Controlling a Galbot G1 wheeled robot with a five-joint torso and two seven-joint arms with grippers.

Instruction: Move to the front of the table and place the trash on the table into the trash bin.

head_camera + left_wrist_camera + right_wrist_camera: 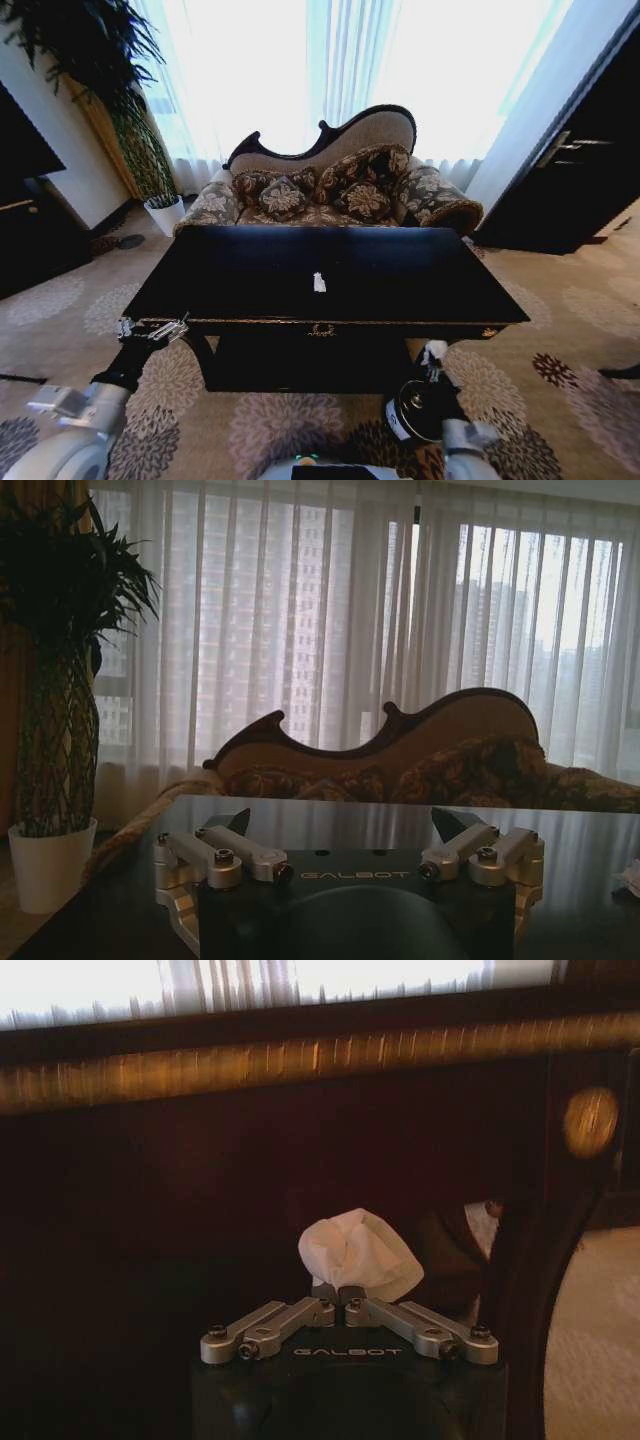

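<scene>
Holding the soft, weightless tissue clamped in my right gripper above the bin; left gripper open.

Head view: high, looking forward and down over the table | Left wrist view: low at table-top level, facing the sofa | Right wrist view: close, apparently beneath the table's front edge | Shared: table.

A small white scrap is seen lying on the glossy black table. It is set well to the right of the left gripper, only a little farther toward the sofa.
</scene>
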